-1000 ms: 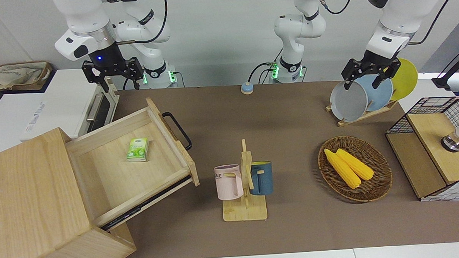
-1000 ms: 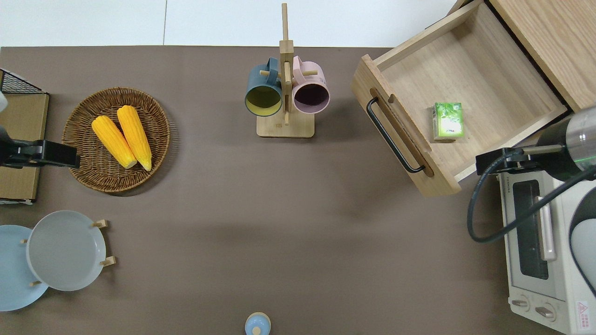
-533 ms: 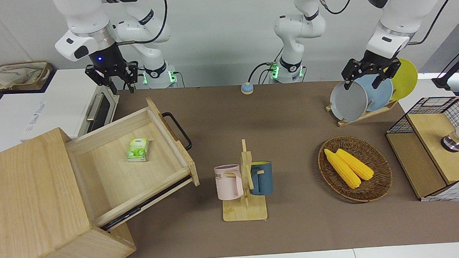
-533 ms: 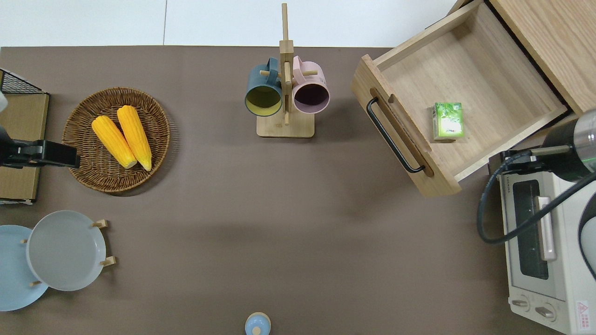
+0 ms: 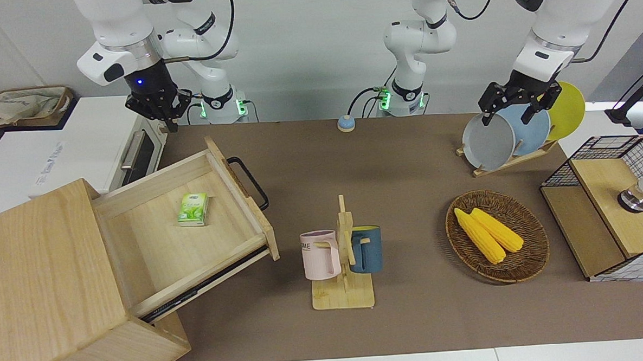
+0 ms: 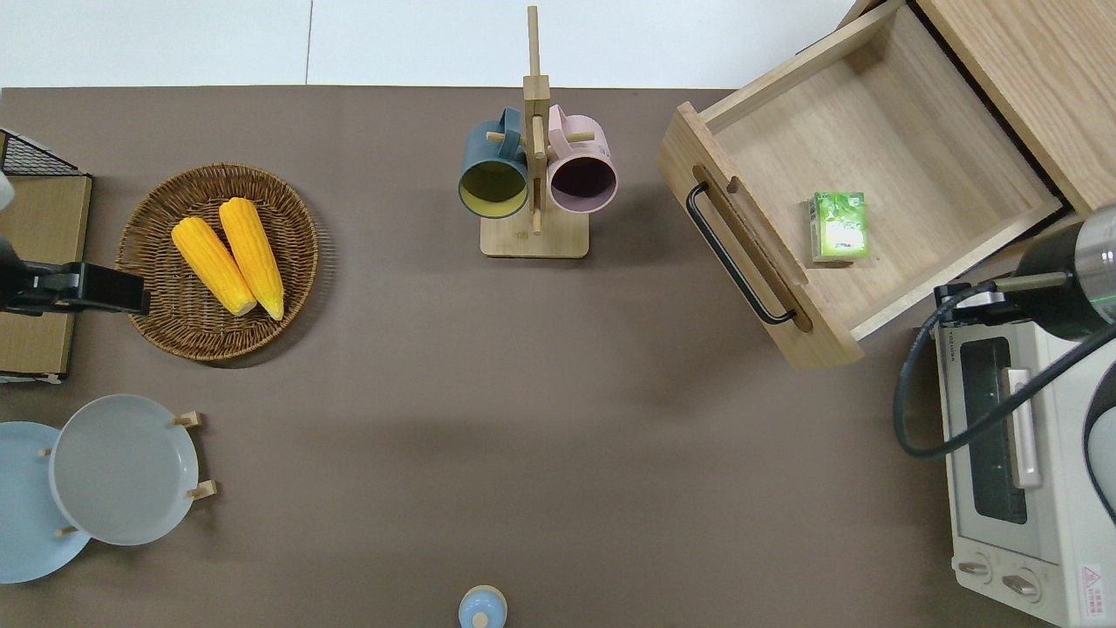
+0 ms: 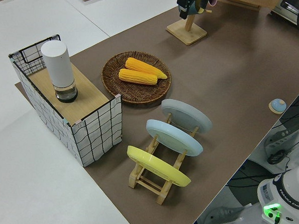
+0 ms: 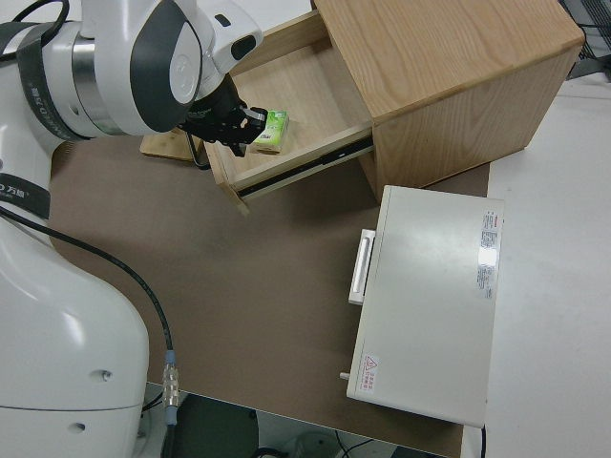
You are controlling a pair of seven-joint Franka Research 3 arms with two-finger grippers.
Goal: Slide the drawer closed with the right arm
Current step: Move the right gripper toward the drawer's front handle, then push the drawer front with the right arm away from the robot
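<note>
Wide shallow light-wood drawer [image 5: 188, 229] pulled fully out of the big light-wood cabinet [image 5: 38, 290] at the table corner on the right arm's end, farthest from the robots. Small green packet [image 5: 193, 209] lying inside. Black metal bar handle [image 6: 732, 255] on the front panel, long axis running diagonally across the table, facing the table's middle. Right arm's black two-finger gripper [image 5: 158, 107] up above the white oven's [image 6: 1011, 453] edge, beside the drawer's side wall, not its front. Fingers apparently drawn together, holding nothing. Must first get round to the handle side, then push toward the cabinet. Left arm parked.

lab | mock kitchen table [image 5: 407, 160] | two robot arms [image 5: 125, 26] | oven [image 6: 1011, 453]
</note>
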